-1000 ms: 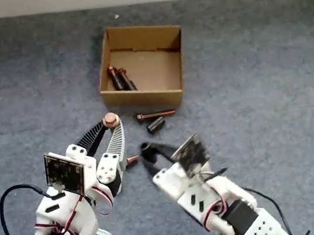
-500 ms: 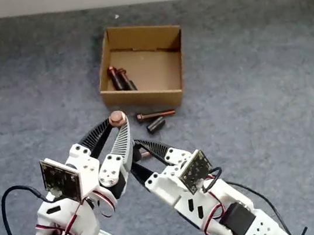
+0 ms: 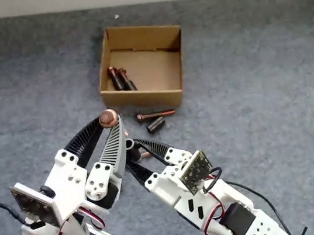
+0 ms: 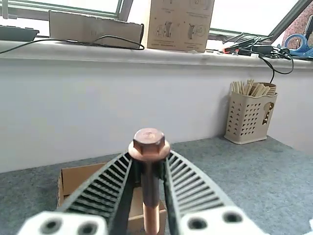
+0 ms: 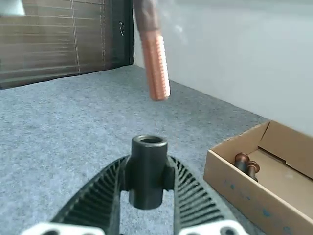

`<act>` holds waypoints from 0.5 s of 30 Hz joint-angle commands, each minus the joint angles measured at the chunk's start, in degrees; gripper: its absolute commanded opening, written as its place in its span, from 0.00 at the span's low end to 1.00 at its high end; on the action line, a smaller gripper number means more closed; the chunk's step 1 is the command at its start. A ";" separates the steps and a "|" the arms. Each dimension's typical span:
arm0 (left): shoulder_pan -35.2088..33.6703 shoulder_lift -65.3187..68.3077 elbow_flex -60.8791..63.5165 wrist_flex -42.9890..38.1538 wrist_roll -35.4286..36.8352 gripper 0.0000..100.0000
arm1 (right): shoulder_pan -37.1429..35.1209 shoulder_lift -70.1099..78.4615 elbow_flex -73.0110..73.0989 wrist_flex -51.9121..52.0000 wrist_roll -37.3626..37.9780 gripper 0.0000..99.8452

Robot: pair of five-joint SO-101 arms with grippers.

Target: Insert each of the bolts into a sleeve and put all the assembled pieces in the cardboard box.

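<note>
Mid-assembly here, at the mating step. The left gripper (image 3: 109, 124) is pinching a copper bolt (image 4: 149, 143) just under its head, threads pointing down. The right gripper (image 3: 131, 152) is clamped on a dark sleeve (image 5: 147, 169), held upright with the open end up, close under the bolt's tip but not touching it. In the right wrist view the tip looks roughly over the hole, but I can't tell exactly. My guess for the next move is to line them up and lower the bolt straight in. The cardboard box (image 3: 168, 95) sits farther back with two finished pieces (image 3: 119, 79) by its left wall. Another bolt (image 3: 155, 115) and sleeve (image 3: 156, 124) lie loose on the carpet (image 3: 257, 79) just in front of it, so there's at least one more round to go.
</note>
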 commanded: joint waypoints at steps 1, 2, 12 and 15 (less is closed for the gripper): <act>1.19 -0.31 -2.33 -0.70 0.44 0.01 | 2.07 -1.01 5.85 -2.51 0.44 0.00; 1.19 -0.31 -2.24 0.00 0.44 0.01 | 2.07 -1.01 5.85 -3.03 0.44 0.00; 5.58 -0.31 0.57 1.67 0.26 0.01 | 1.98 -1.01 5.93 -5.58 0.44 0.00; 5.14 -0.22 1.98 1.58 0.18 0.01 | 1.98 -1.01 5.93 -5.58 0.53 0.00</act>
